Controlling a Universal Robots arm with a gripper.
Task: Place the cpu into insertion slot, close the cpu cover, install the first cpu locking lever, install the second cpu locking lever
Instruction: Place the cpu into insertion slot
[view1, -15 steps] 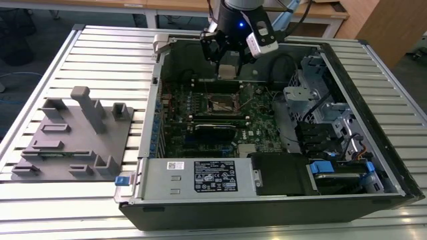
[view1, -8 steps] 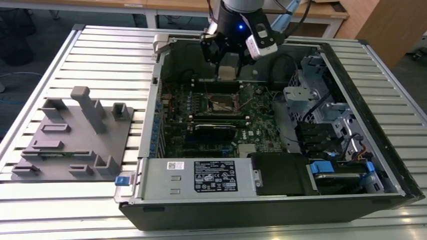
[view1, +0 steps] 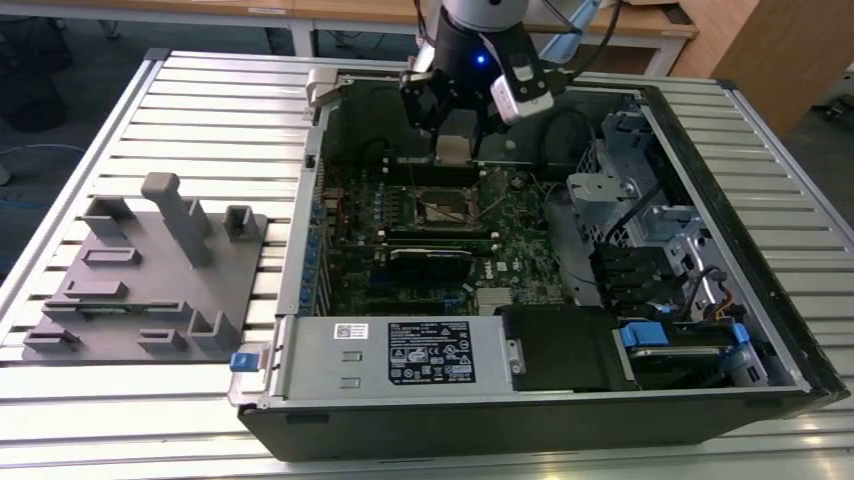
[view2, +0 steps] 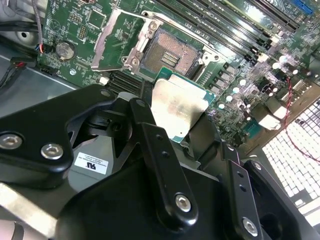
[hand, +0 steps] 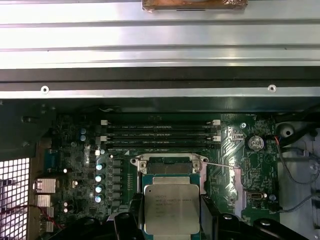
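Over the open computer case (view1: 534, 425), toward its far wall in the exterior view, your pincer (view1: 455, 152) hangs from the arm with the cpu (hand: 171, 207) pinched between its two black fingers (view2: 152, 145). You can see the grip best in both wrist views: one finger presses on each of two opposite edges of the chip, so the pincer is narrowed just to the chip's width, neither spread wide nor pressed fully together. The cpu's pale silver face is turned toward the wrist cameras. The chip is lifted clear of the board and touches nothing but the fingers. The insertion slot (view2: 167, 52) lies below and just beside it, its dark centre bare and its brownish rim exposed. The cpu cover (view2: 131, 59) is swung up and back, standing tilted at one side of the socket with green board showing through its cut-out. In the first wrist view a thin metal lever (hand: 222, 164) juts from the socket rim over the board, and the long black memory slots (hand: 160, 132) run just beyond the socket. In the exterior view the labelled power supply box (view1: 400, 350) sits along the case's near edge, and a grey plastic fixture (view1: 147, 270) rests on the slatted table (view1: 200, 100) at that view's left, well apart from the pincer.
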